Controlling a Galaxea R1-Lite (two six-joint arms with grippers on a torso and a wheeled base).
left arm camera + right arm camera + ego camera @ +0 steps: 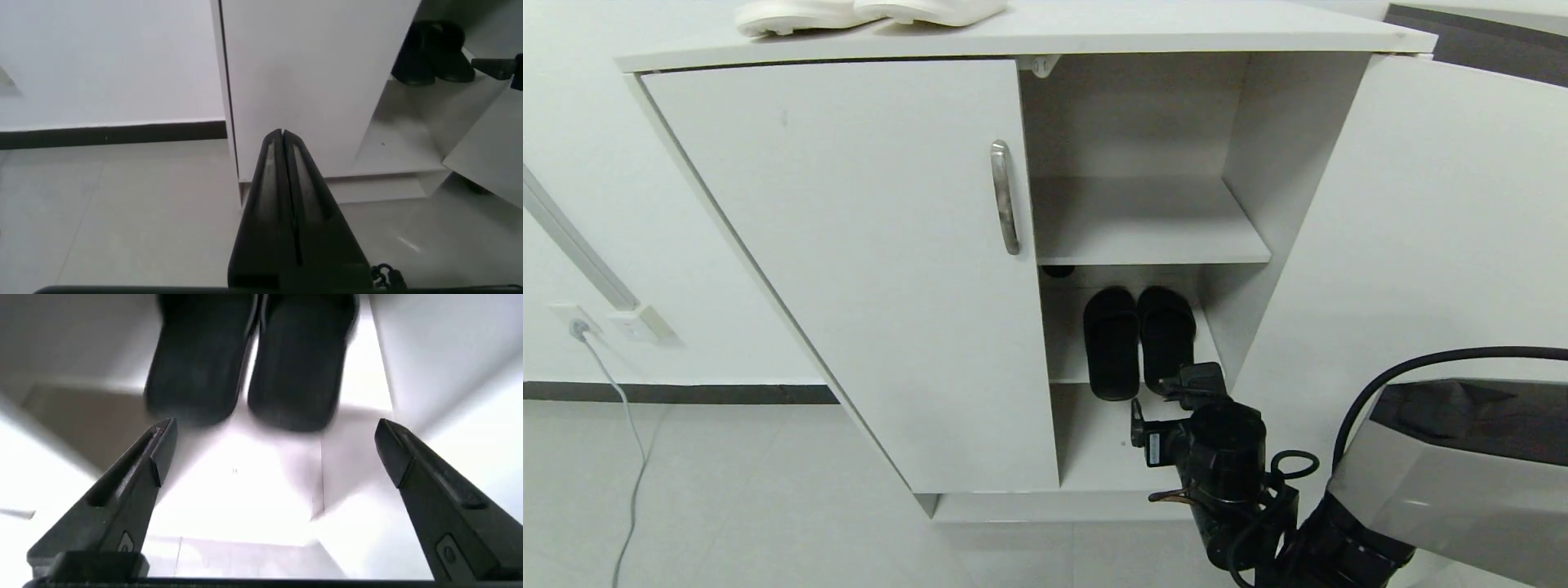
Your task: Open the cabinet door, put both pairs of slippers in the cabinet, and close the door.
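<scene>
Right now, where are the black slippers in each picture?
Head view: black slippers side by side on a shelf in the open half of the cabinet.
Left wrist view: far off, inside the cabinet, past the closed door.
Right wrist view: close up, just beyond the open right gripper.
Shared landmark: the white shelf under them.

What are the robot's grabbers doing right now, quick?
Left gripper: jaws closed, holding nothing.
Right gripper: jaws open, empty, near the black slippers.
</scene>
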